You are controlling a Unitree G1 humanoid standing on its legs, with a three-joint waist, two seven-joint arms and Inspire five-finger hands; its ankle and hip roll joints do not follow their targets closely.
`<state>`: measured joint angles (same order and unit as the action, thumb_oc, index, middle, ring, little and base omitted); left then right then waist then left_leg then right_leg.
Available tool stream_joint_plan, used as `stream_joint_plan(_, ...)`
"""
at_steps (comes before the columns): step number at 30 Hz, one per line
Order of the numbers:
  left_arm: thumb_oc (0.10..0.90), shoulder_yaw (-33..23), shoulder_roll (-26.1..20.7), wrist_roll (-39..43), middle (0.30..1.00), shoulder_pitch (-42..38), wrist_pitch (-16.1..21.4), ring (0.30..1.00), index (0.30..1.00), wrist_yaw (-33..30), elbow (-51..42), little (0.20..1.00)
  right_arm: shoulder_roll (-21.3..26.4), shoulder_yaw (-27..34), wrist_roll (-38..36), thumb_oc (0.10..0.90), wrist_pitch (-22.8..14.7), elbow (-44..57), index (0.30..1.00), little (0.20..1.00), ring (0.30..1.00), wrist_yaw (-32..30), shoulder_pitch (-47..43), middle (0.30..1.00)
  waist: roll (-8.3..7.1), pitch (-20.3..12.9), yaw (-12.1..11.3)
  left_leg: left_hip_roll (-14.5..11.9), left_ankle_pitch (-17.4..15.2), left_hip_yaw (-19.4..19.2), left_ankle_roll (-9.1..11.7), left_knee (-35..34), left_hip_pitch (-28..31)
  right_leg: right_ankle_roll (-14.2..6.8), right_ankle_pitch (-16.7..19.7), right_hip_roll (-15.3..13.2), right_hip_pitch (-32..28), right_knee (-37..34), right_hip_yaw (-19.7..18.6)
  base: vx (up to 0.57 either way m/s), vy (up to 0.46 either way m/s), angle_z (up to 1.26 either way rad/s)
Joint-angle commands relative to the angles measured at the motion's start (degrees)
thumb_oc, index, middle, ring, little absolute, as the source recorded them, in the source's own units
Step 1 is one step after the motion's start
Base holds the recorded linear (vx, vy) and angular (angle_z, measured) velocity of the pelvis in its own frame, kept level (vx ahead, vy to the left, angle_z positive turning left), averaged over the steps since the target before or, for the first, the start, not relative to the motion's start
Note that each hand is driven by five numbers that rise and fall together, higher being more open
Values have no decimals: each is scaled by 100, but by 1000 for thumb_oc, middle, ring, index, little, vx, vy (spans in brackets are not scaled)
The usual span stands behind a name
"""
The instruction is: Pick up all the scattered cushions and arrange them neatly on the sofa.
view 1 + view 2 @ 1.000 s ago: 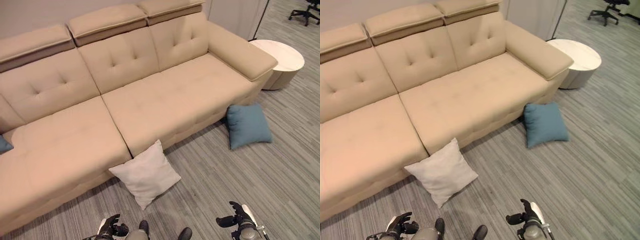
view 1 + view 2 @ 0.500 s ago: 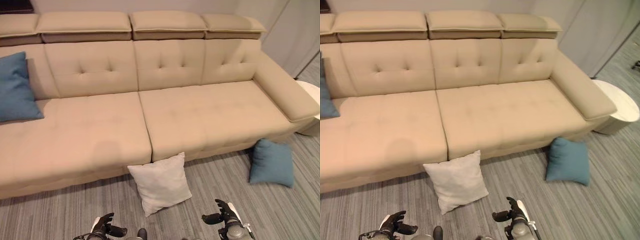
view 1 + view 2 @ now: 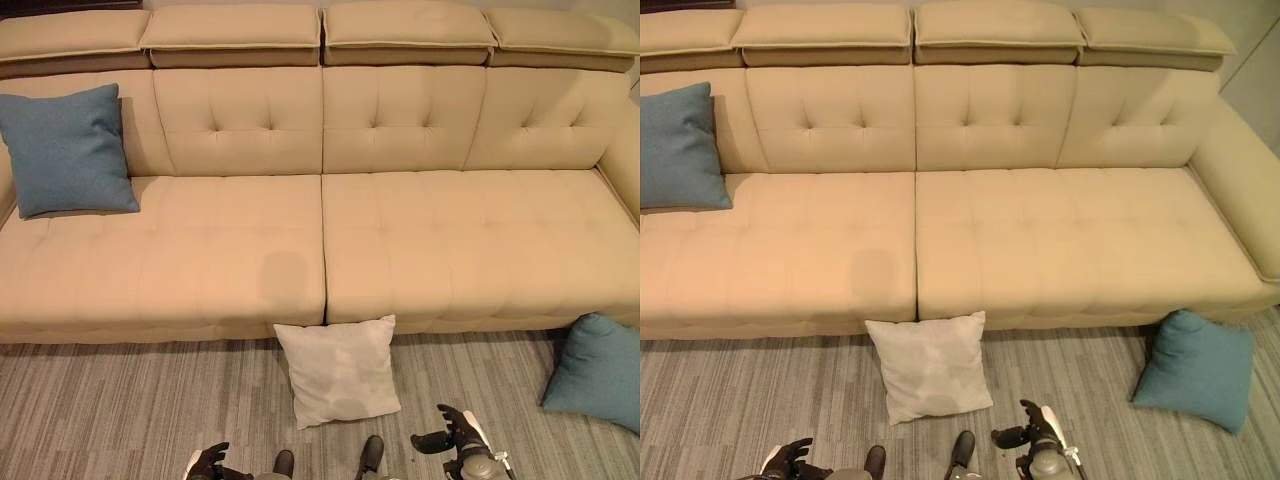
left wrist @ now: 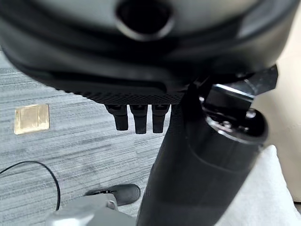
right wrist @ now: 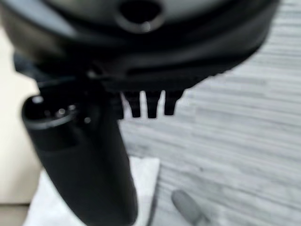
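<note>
A long beige sofa (image 3: 320,230) is stretching across almost the whole width of both head views, its tufted back (image 3: 400,120) topped by a row of flat headrest pads (image 3: 410,25) and its seat split into two wide sections by a seam running down the middle. The far right armrest (image 3: 1240,190) is showing in the right eye view. The floor (image 3: 120,410) in front is lying in grey striped carpet, the stripes running roughly perpendicular to the sofa's front edge; in the left wrist view a small brass-coloured floor plate (image 4: 31,118) is sitting flush in it.

One blue cushion (image 3: 65,150) is already standing on the seat at the sofa's left end, leaning upright against the backrest. A white cushion (image 3: 338,370) is resting on the floor at the middle, tilted with its upper edge touching the sofa's front just below the centre seam. A second blue cushion (image 3: 1195,370) is lying on the floor towards the right end, propped close against the sofa's base (well apart from the white one).

Both hands are hanging low at the bottom edge of the head views, neither touching any cushion. The left hand (image 3: 208,462) is holding nothing, its fingers loosely relaxed with the thumb apart. The right hand (image 3: 452,440), its back under a white cover, is likewise empty, with fingers spread and slightly bent, just below and to the right of the white cushion.
</note>
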<state>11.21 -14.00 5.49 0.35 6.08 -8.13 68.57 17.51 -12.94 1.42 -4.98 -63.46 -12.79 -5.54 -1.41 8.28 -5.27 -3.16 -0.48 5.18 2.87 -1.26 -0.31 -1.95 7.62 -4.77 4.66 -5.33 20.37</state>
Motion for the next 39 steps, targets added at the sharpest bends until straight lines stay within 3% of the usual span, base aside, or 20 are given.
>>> stream_joint_plan(1, 800, 82, 79, 222, 900, -433, 271, 900, 900, -43, -80, 900, 224, 32, -308, 800, -300, 304, 900, 900, 900, -121, -123, 900, -140, 150, -3, 131, -147, -72, 174, 229, -470, -499, -768, -270, -172, 377, 177, -68, -99, 49)
stream_joint_plan(3, 800, 91, 82, 390, 900, -566, 307, 900, 900, -73, -246, 900, 265, 15, -436, 800, -318, 284, 900, 900, 900, -94, -209, 900, -138, 272, -41, 85, -119, -126, 227, 395, -732, -449, -820, -283, -87, 431, 293, -126, -120, 57)
stream_joint_plan(6, 800, 105, -28, 1015, 900, -1021, 489, 900, 900, -281, -682, 900, 398, -176, -560, 800, -301, 186, 900, 900, 900, -176, -676, 900, -124, 660, -188, 62, 3, -39, 244, 634, -1433, -347, -903, -306, 619, 853, 530, -195, -138, 63)
stream_joint_plan(7, 800, 106, -52, 1141, 900, -1101, 536, 900, 900, -327, -764, 900, 418, -213, -626, 800, -297, 200, 900, 900, 900, -204, -777, 900, -100, 687, -225, 6, -94, -18, 269, 605, -1468, -357, -1046, -236, 739, 949, 456, -46, -50, -2)
stream_joint_plan(12, 800, 116, -140, 1577, 900, -1489, 739, 900, 900, -522, -1131, 900, 492, -164, -920, 800, -357, 374, 900, 900, 900, -350, -1199, 900, -74, 770, -189, -35, -20, -219, 260, 645, -2067, -299, -1097, -384, 1521, 1326, 471, -90, 28, 13)
stream_joint_plan(13, 800, 82, -343, 2028, 900, -2121, 943, 900, 900, -726, -1319, 900, 653, -270, -1085, 800, -375, 430, 900, 900, 900, -564, -2015, 900, -121, 966, -198, -3, -1, -257, 234, 978, -2994, -313, -1082, -579, 2539, 1831, 351, -189, 85, 16)
stream_joint_plan(15, 800, 74, -471, 2200, 900, -2413, 1010, 900, 900, -807, -1384, 900, 783, -241, -1229, 800, -415, 541, 900, 900, 900, -684, -2362, 900, -140, 1019, -162, 37, -40, -266, 206, 1194, -3409, -306, -1108, -653, 2925, 2056, 265, -149, 105, -10)
stream_joint_plan(22, 800, 219, -743, 2607, 900, -3632, 1191, 900, 900, -1167, -1625, 900, 1098, -168, -1641, 800, -554, 689, 900, 900, 900, -1210, -3718, 900, -128, 1179, 7, 208, -410, -226, 12, 2464, -5207, -255, -1416, -1020, 4612, 3328, -97, -44, 93, 8)
stream_joint_plan(32, 800, 503, -1015, 2740, 900, -4828, 1177, 900, 900, -1500, -1568, 900, 1519, -427, -1567, 800, -572, 685, 900, 900, 900, -1822, -5016, 900, -127, 1206, 285, 346, -998, -176, -207, 4330, -7204, -161, -1894, -1240, 6600, 5136, -562, 42, 76, -1)
stream_joint_plan(39, 800, 592, -772, 2517, 900, -4798, 1163, 900, 900, -1670, -1912, 900, 1566, -476, -1101, 800, -516, 1321, 900, 900, 900, -2079, -5012, 900, -179, 1065, 415, 332, -1047, -234, -240, 4452, -7539, -215, -1873, -1251, 6987, 5197, -633, 32, 24, -9)
